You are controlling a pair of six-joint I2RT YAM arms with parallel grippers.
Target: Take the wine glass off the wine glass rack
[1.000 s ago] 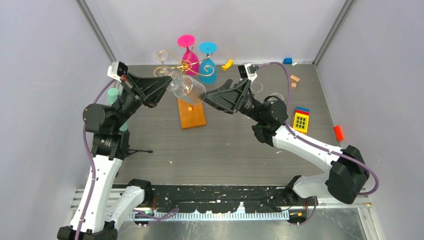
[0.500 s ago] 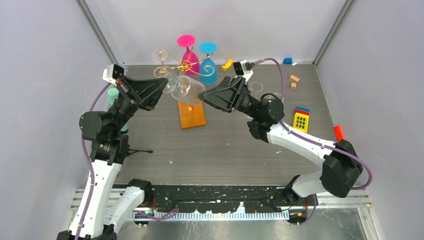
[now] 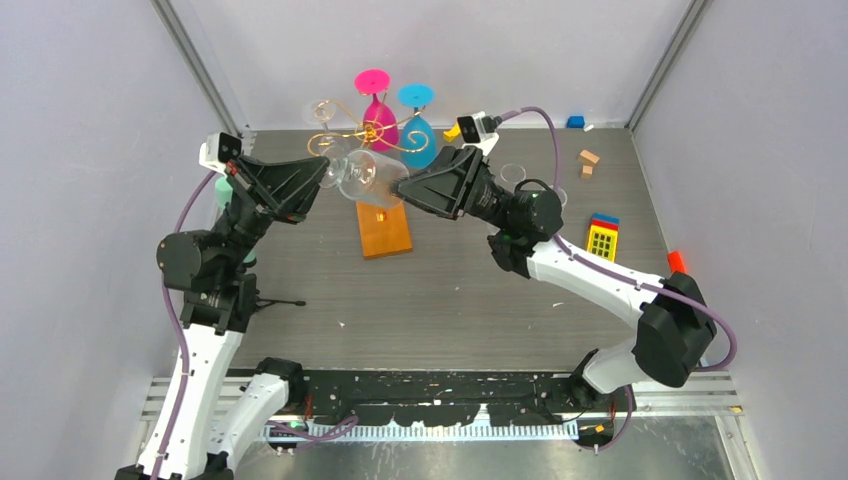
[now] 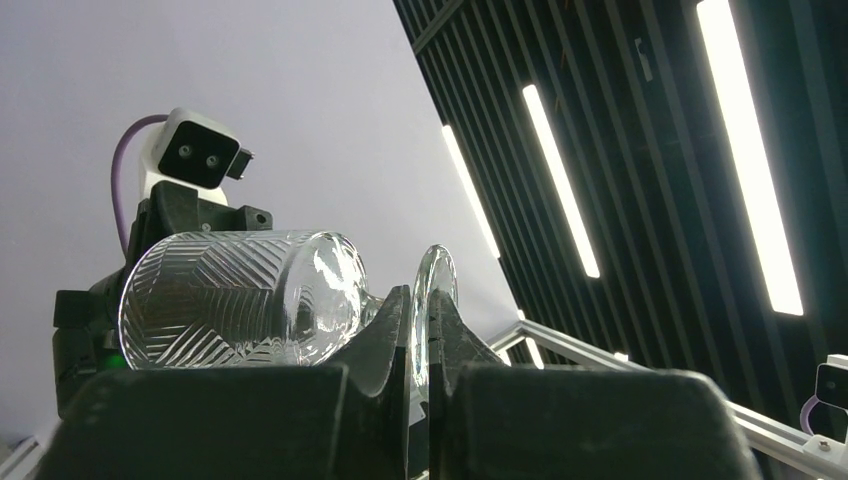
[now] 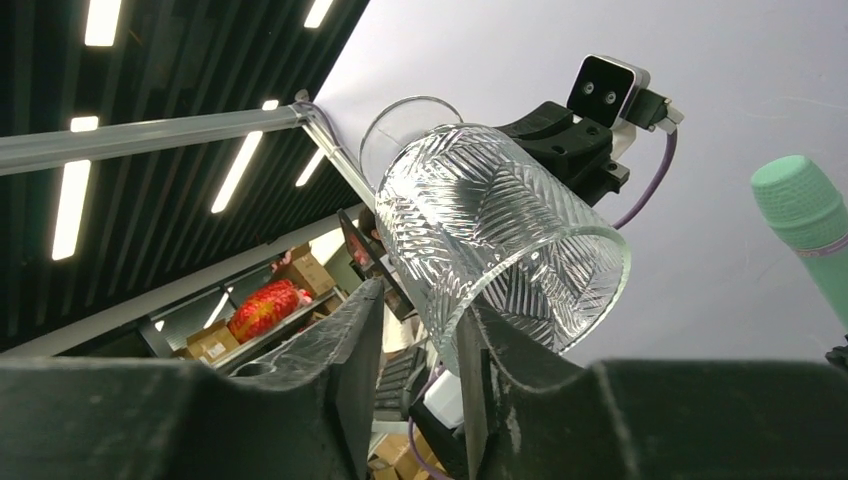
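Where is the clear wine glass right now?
Top view, centre: the wine glass is held sideways between the left gripper, pinching its foot, and the right gripper at its rim, above the orange base of the rack.

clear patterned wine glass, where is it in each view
Top external: clear patterned wine glass upper centre, sideways, just above the flat orange wooden base.
Left wrist: glass lower left, bowl pointing left.
Right wrist: glass centre, rim toward the camera.
Shared landmark: the black left gripper holding its foot.
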